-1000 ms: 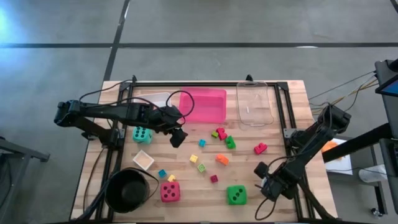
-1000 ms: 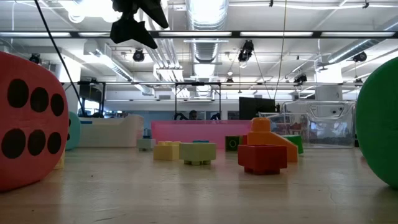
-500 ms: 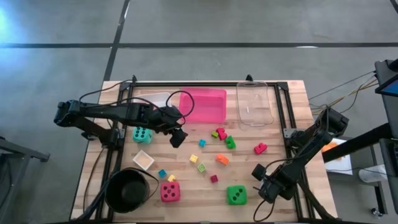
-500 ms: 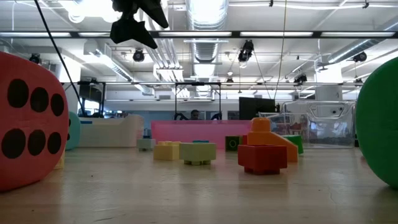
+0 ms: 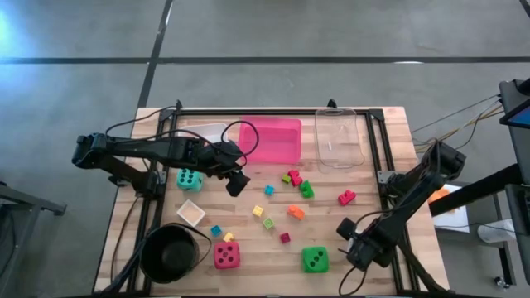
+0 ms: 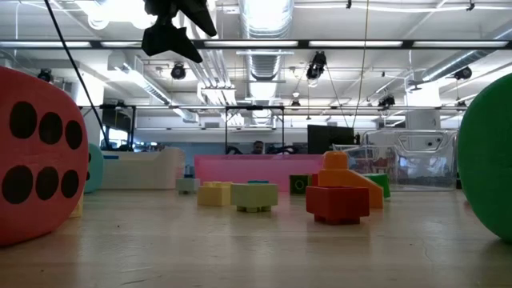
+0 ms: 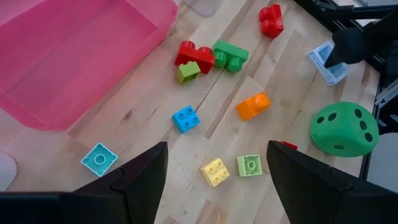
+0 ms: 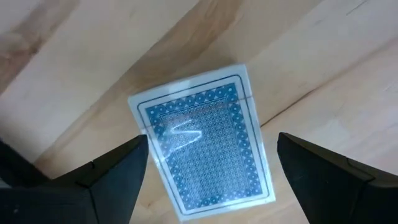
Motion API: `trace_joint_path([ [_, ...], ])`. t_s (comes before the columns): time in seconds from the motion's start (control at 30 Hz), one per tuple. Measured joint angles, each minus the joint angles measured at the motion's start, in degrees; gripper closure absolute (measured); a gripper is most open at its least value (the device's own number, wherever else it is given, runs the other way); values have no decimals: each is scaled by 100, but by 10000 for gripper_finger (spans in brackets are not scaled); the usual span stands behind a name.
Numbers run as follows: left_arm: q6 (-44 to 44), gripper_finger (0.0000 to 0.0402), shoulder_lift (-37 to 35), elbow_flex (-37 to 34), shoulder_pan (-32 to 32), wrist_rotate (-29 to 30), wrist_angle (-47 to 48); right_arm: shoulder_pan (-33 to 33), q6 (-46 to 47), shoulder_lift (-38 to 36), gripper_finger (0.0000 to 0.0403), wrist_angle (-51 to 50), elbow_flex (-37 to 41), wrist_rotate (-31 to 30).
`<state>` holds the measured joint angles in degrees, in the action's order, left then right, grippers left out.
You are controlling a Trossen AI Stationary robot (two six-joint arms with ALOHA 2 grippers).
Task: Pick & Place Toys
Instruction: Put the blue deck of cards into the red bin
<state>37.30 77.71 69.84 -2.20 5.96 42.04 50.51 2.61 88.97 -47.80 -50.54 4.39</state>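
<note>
The right wrist view reveals the playing card [image 8: 202, 147], blue-patterned with a white border, lying flat on the wood directly between the spread fingers of the right end effector [image 8: 208, 168], which grips nothing; from above, that right end effector [image 5: 358, 247] sits low at the near right of the counter [image 5: 373, 120], beside the green die [image 5: 314, 259], and the card itself is hidden under it. The left end effector [image 5: 235, 184] hangs above the counter's left-centre, jaws parted and empty, just near of the pink tray [image 5: 271, 140]; its wrist view shows smooth studded blocks the level camera stacks together: a blue block [image 7: 186, 118], an orange block [image 7: 252, 106], a yellow block [image 7: 214, 172], a light green block [image 7: 249, 165] and a red and green cluster [image 7: 211, 56]. The low view shows the red die [image 6: 40, 156] filling the left edge and the green die's rounded flank on the right, with a red block [image 6: 338, 203] between. From above, the teal die [image 5: 190, 179] lies at the left, the red die near the black bowl [image 5: 171, 253], and the clear tray [image 5: 337, 137] stands far right. Bare planks lie along the right edge, between the clear tray and the right end effector, broken only by one red block [image 5: 346, 197].
</note>
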Motion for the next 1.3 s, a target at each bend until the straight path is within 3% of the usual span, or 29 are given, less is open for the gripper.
trace_joint_path([
  [0.2, 0, 124, 0, 0, 0, 0, -1, 241, -173, 61, 55, 7, 42, -6],
  [0.3, 4, 124, 0, 0, 0, 0, -2, 357, -302, 103, 55, 19, 72, -346],
  [0.8, 22, 124, 0, 0, 0, -1, -4, 349, -475, 118, 55, 17, 76, -798],
  [1.13, 24, 125, 0, 0, -2, -1, -5, 349, -866, 129, 55, 521, 255, -809],
  [1.3, 24, 125, 0, 0, -7, -2, -7, 349, -631, 285, 70, 515, 337, -721],
])
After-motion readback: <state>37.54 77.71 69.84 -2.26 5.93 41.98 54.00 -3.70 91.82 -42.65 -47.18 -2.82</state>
